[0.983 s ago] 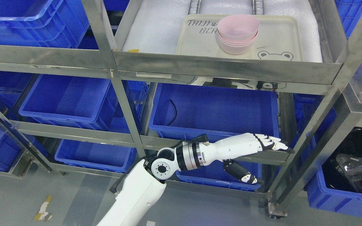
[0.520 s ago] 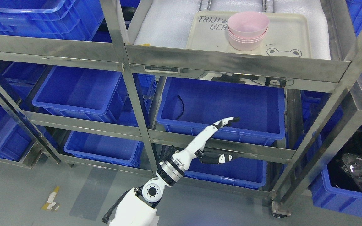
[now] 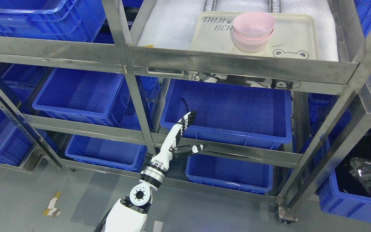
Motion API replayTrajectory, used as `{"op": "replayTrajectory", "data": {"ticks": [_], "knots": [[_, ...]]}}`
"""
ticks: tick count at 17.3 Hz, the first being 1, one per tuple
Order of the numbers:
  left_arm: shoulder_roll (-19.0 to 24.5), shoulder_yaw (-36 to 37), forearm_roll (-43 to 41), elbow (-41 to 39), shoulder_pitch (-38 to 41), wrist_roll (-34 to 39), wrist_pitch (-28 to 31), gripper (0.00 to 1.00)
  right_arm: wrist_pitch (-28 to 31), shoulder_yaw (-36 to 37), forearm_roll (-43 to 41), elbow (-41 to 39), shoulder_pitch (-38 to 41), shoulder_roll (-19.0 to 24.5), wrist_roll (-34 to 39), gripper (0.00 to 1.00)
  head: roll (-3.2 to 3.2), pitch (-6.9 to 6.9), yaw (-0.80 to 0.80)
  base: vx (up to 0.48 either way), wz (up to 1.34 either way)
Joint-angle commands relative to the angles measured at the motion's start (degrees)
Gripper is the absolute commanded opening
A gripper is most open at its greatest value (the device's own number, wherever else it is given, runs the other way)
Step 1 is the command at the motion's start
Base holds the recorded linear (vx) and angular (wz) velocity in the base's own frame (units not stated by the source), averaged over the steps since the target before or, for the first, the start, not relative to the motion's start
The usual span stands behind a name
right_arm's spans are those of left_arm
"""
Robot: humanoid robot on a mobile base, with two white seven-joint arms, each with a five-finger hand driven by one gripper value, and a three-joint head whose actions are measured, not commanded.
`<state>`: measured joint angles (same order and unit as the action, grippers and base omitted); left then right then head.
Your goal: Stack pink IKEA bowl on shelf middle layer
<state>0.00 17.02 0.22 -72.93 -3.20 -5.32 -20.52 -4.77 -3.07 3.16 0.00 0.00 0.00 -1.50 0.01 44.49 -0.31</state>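
Several smooth round pink plastic bowls [image 3: 253, 31], nested in one stack, glossy and matte-rimmed, seated on cream rectangular plastic tray [image 3: 295, 35] with bear print. Tray lying on white foam sheet [image 3: 169, 25] of brushed steel shelf rack [image 3: 237, 66]. Below tray, deep blue plastic bin [image 3: 233, 112]. Left hand [image 3: 177, 138] white and black, near bin's front rim, fingers extended, grasping nothing.

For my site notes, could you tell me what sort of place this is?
Probably a storeroom or warehouse test area: steel shelving holds rows of blue bins, pink bowls sit stacked on a tray, and the floor is bare grey.
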Motion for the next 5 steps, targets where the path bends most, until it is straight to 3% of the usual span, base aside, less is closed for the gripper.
{"op": "replayTrajectory", "data": {"ticks": [1, 5], "knots": [[1.0, -4.64, 4.35, 1.39, -0.14, -0.22, 0.13, 0.96, 0.03, 0.0, 0.0, -1.0, 1.32, -1.0, 0.01, 1.0, 0.0, 0.0, 0.0, 0.0, 0.0], [1.0, -4.01, 4.35, 1.21, -0.14, -0.83, -0.39, 0.97, 0.03, 0.0, 0.0, -1.0, 1.32, -1.0, 0.01, 1.0, 0.0, 0.0, 0.0, 0.0, 0.0]]}}
